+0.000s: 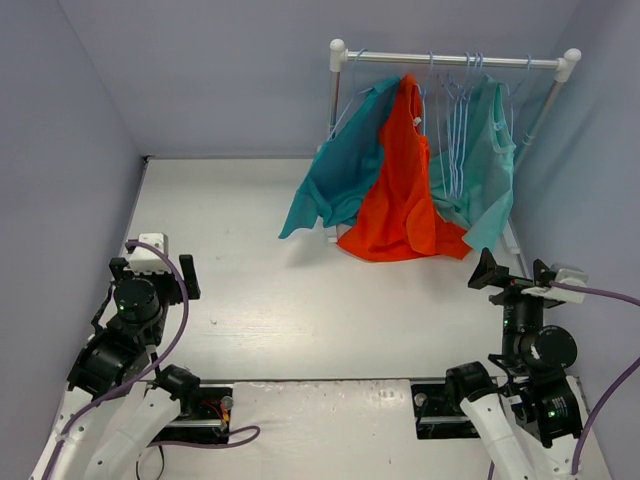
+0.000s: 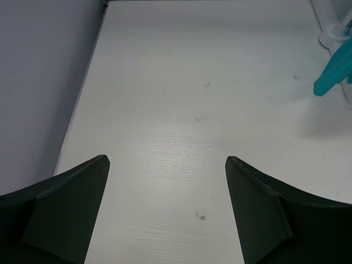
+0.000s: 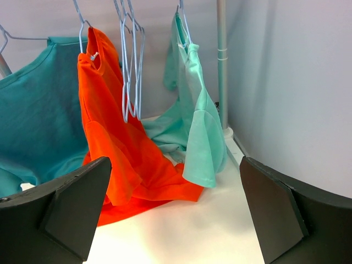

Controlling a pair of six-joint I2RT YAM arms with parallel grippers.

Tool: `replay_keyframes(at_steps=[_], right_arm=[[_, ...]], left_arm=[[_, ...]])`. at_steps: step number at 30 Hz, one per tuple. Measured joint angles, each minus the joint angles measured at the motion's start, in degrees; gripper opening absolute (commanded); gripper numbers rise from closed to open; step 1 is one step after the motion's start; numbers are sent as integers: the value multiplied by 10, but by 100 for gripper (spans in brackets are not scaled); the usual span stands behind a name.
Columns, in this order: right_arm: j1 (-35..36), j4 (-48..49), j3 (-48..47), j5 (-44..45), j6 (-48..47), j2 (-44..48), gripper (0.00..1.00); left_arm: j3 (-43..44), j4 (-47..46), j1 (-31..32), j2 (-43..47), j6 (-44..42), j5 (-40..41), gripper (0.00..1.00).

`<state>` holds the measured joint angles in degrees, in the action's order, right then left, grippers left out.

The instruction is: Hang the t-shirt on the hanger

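The orange-red t-shirt (image 1: 402,195) hangs from the white rail by a pale hanger (image 3: 83,34) at its neck. Its lower hem drapes on the table. It also shows in the right wrist view (image 3: 115,148), between the teal-blue shirt and the empty hangers. My left gripper (image 1: 158,268) is open and empty at the near left, over bare table (image 2: 168,165). My right gripper (image 1: 510,272) is open and empty at the near right, facing the rack from a distance (image 3: 173,165).
A white clothes rail (image 1: 455,60) stands at the back right. On it hang a teal-blue shirt (image 1: 335,175), several empty pale hangers (image 1: 458,120) and a lighter green-teal garment (image 1: 492,165). Its right post (image 3: 222,66) stands near the right wall.
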<state>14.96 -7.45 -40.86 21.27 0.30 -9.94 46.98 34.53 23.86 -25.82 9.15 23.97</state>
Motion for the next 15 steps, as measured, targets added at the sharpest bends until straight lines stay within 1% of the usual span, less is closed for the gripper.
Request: replay_keyframes(at_steps=[15], right_arm=[[1,-1,11,4,12,15,100]], left_arm=[[-2,0,0,-3,0,-2,82]])
